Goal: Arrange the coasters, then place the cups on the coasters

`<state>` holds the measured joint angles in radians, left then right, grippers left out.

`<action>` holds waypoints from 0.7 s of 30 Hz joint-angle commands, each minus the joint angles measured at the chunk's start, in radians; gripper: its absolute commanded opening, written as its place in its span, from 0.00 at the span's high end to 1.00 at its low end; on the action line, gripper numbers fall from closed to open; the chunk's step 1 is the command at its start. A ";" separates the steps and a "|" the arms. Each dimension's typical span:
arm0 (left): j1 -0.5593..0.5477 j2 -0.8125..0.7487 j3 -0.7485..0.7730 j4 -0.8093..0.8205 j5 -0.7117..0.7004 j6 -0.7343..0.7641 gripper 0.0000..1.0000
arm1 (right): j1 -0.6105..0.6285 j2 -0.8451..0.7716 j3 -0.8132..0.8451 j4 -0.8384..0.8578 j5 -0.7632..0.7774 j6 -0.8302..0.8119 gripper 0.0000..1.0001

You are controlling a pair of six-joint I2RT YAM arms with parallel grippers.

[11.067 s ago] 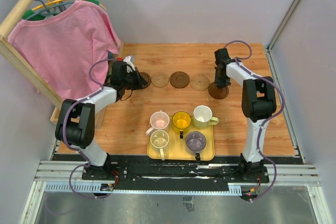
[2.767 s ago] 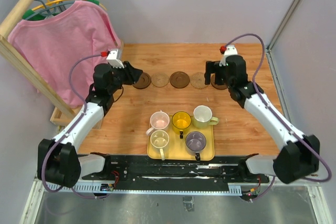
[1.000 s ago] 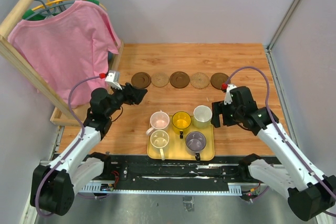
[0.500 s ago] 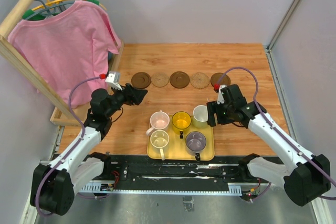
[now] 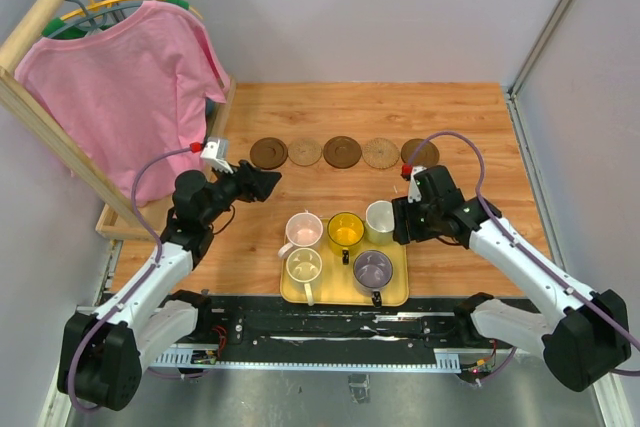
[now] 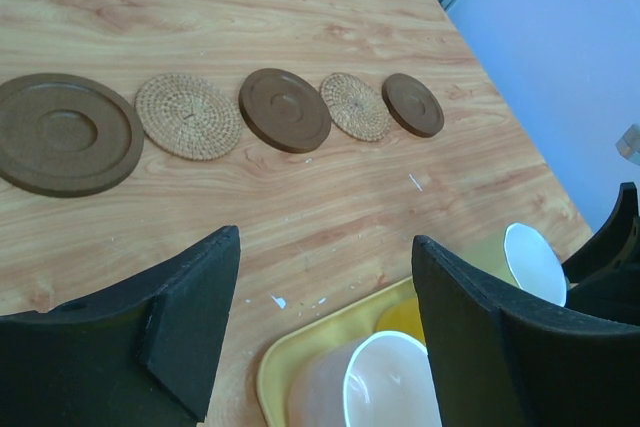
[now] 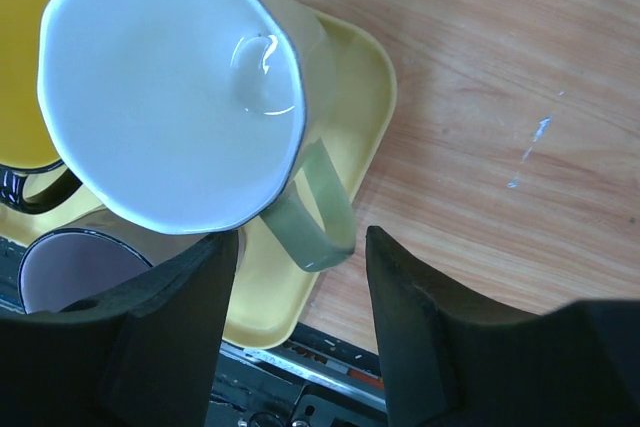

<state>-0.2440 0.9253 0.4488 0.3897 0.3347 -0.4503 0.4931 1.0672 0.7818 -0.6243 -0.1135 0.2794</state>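
**Top view**
- Tray (image 5: 404, 269): yellow and rectangular, at the near middle of the table (image 5: 470, 117).
- Cups: five, all on the tray.
  - Far row: pink cup (image 5: 304, 230), yellow cup (image 5: 346, 231), white cup (image 5: 380, 217).
  - Near row: beige cup (image 5: 303, 267), grey cup (image 5: 372, 269).
- Coasters (image 5: 342, 151): five flat round discs in one straight row beyond the tray. They lie close side by side, dark brown and tan by turns, with dark at both ends.
- Left gripper (image 5: 264, 182): off the tray's far left corner, between the tray and the coaster row.
- Right gripper (image 5: 398, 222): at the tray's far right corner, beside the white cup.

**Left wrist view**
- Left gripper (image 6: 325, 247): jaws spread wide, with nothing between them.
- Tray (image 6: 272, 375): one corner in view, carrying the pink cup (image 6: 355, 387), yellow cup (image 6: 400, 322) and white cup (image 6: 535, 262).
- Coasters (image 6: 285, 110): beyond the tray. The dark ones are smooth with ringed grooves; the tan ones are woven.

**Right wrist view**
- White cup (image 7: 170, 87): glossy white inside, pale green outside. It stands upright in the tray (image 7: 355, 77) corner.
- Handle (image 7: 312, 217): a pale green strap reaching out over the tray's rim.
- Right gripper (image 7: 300, 242): jaws apart, one on each side of the handle. Neither is seen pressing it.
- Yellow cup (image 7: 18, 77) and grey cup (image 7: 60, 269): at the picture's left edge, further in on the tray.
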 commanded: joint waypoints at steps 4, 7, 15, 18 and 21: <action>-0.005 -0.017 -0.029 0.032 0.010 -0.004 0.27 | 0.072 0.003 -0.038 0.034 0.013 0.047 0.45; -0.005 -0.022 -0.034 0.032 0.008 -0.004 0.27 | 0.087 0.013 -0.043 0.044 0.028 0.054 0.45; -0.005 -0.022 -0.041 0.028 0.002 -0.003 0.27 | 0.095 0.038 -0.049 0.076 0.033 0.054 0.47; -0.004 -0.017 -0.044 0.031 0.001 -0.001 0.27 | 0.097 0.052 -0.057 0.089 0.043 0.055 0.49; -0.005 -0.012 -0.047 0.035 0.003 -0.001 0.27 | 0.099 0.061 -0.071 0.109 0.055 0.058 0.50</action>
<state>-0.2440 0.9207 0.4122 0.3920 0.3344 -0.4534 0.5735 1.1168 0.7380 -0.5579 -0.0971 0.3191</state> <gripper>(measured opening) 0.731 0.509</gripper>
